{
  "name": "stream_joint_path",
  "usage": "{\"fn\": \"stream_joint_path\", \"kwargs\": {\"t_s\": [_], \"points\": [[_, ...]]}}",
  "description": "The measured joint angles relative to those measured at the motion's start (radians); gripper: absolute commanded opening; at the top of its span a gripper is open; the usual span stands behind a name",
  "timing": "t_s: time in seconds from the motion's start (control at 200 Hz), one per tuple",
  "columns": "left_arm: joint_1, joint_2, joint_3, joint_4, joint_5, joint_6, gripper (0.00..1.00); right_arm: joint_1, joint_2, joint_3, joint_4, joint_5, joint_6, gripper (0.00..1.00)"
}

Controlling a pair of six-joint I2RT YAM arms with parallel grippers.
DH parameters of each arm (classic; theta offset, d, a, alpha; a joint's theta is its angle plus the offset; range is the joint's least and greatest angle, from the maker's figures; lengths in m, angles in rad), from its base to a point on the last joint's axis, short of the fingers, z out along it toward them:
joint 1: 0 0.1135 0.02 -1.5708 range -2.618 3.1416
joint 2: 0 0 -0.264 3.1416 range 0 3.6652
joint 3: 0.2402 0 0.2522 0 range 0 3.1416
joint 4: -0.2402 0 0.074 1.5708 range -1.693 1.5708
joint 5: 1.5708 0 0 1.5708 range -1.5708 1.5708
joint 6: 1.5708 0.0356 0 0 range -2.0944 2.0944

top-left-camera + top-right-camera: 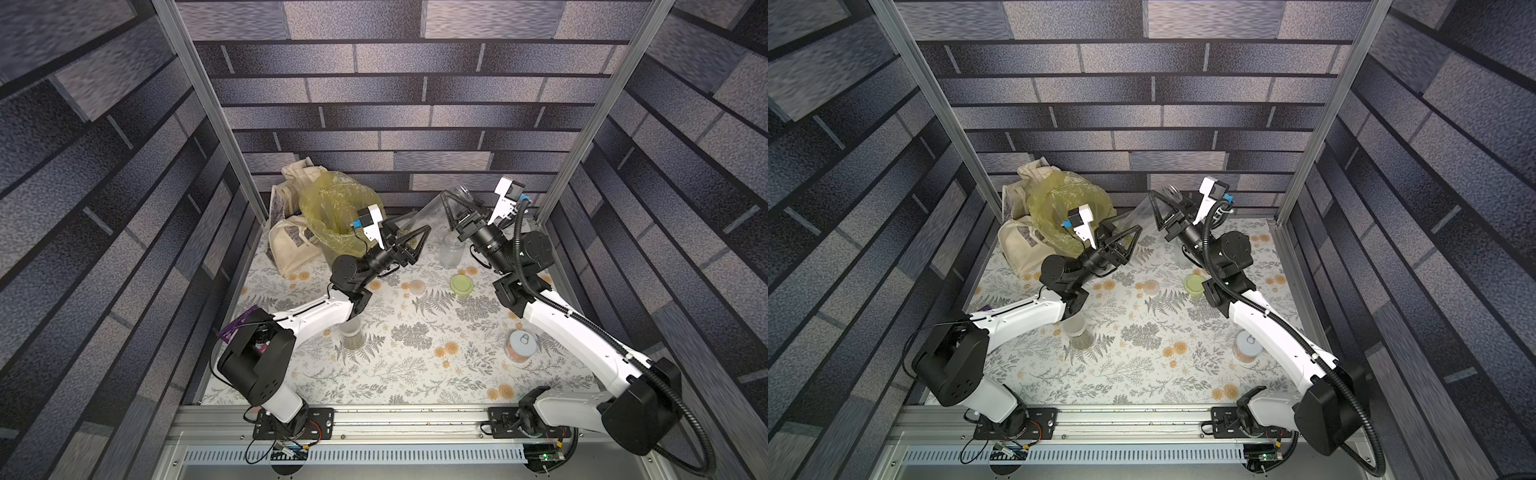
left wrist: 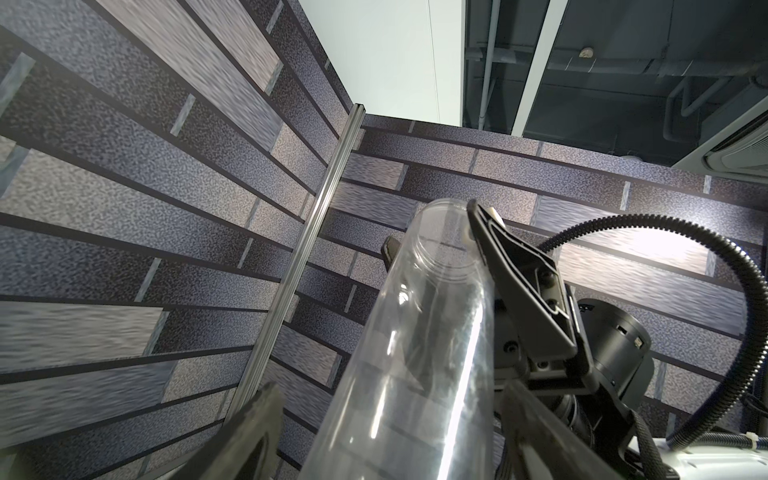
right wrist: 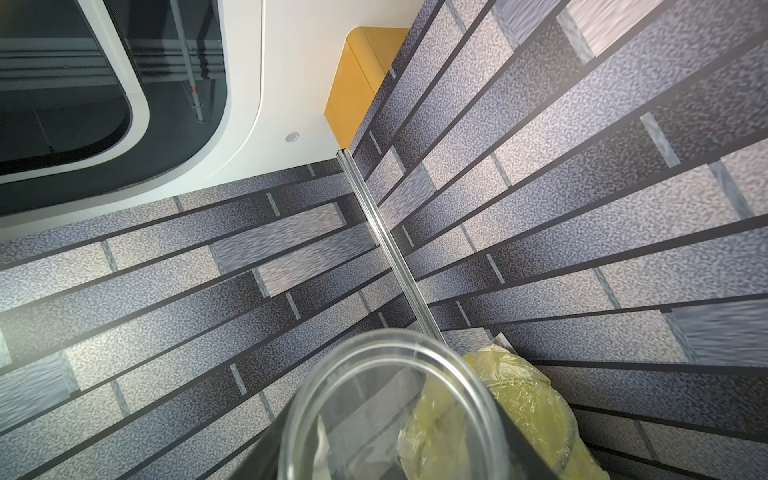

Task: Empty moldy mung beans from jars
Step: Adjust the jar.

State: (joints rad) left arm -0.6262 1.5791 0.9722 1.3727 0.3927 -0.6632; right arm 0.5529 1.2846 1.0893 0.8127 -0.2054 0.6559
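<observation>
I see my right tool (image 1: 459, 199) pinching the tilted tall jar (image 2: 415, 332), and my left tool (image 1: 411, 225) spread around its other end.

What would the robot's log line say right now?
right gripper: holds tall jar, tilted | left gripper: open around tall jar

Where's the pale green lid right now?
In both top views the pale green lid lies flat on the tablecloth, right of centre, just nearer the robot than the short jar, with the frosted lid on its left.
</observation>
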Motion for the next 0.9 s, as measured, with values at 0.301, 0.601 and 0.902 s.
{"fn": "stream_joint_path", "kwargs": {"t_s": [0.301,0.601,0.902], "points": [[0.003,0.009,0.022,0.001,0.013,-0.003,0.92,0.000,0.019,0.000,0.075,-0.004,0.051,0.44],[0.012,0.013,0.032,0.000,0.026,-0.004,0.87,0.000,0.056,0.011,0.132,-0.005,0.097,0.44],[0.031,0.019,0.048,0.001,0.044,-0.004,0.85,-0.008,0.106,0.045,0.157,-0.018,0.168,0.42]]}}
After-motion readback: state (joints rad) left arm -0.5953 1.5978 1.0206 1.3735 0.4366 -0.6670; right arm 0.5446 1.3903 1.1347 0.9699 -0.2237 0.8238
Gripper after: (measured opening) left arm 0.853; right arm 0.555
